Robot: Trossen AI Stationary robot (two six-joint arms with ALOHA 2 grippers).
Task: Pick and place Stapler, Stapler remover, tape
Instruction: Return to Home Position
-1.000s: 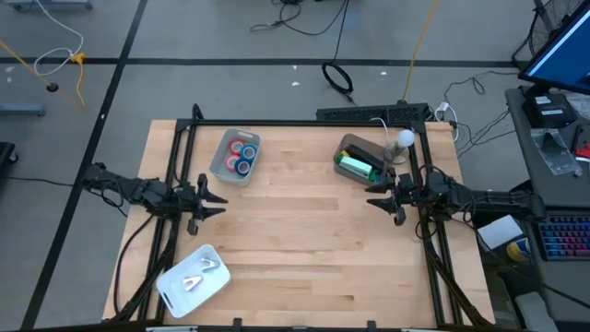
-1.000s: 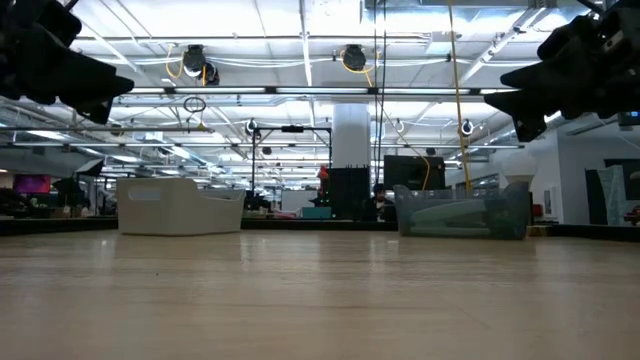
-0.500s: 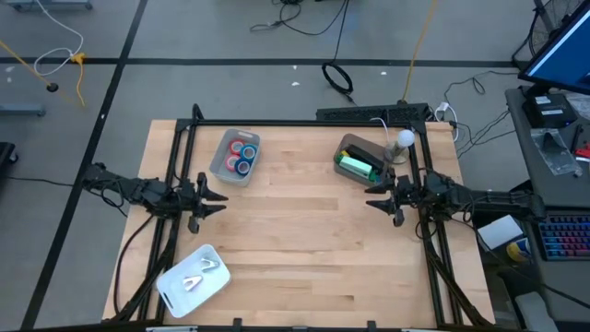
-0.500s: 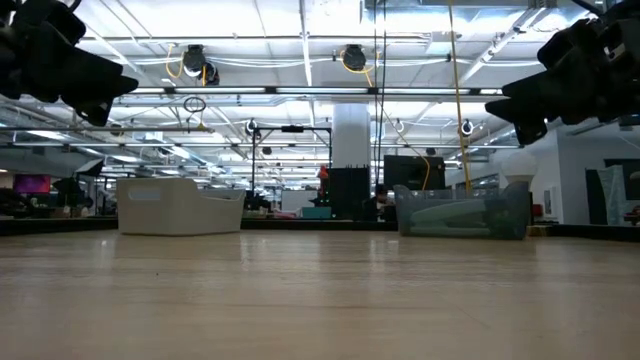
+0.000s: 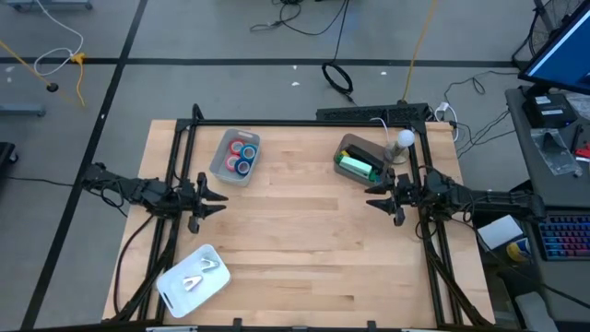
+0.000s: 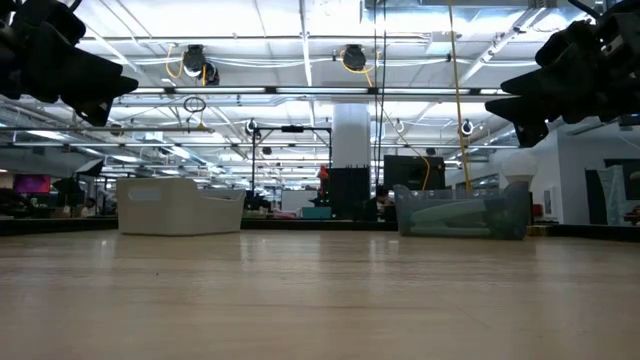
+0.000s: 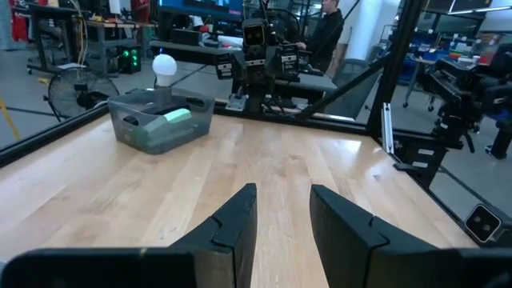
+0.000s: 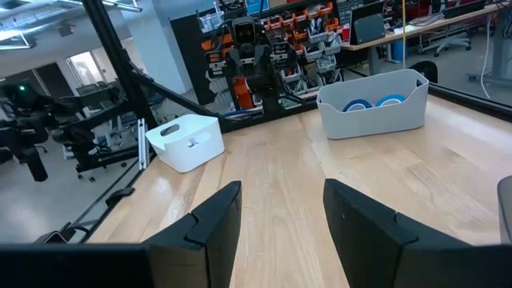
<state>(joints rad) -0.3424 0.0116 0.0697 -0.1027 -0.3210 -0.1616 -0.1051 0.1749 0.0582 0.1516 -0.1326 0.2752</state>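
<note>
While homing is the step, my left claw [image 7: 283,192] and right claw [image 8: 282,186] hang apart, empty, facing each other; next needs only stillness.

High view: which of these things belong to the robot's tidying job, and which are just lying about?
Job: tape in gray bin; stapler in dark bin; removers in white bin; left gripper, right gripper, at the table's sides.
Lying about: bulb, floor cable, keyboard.

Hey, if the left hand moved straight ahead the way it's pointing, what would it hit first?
From the left hand, bare table, then probably the right hand facing it; the dark bin sits off to the side.
</note>
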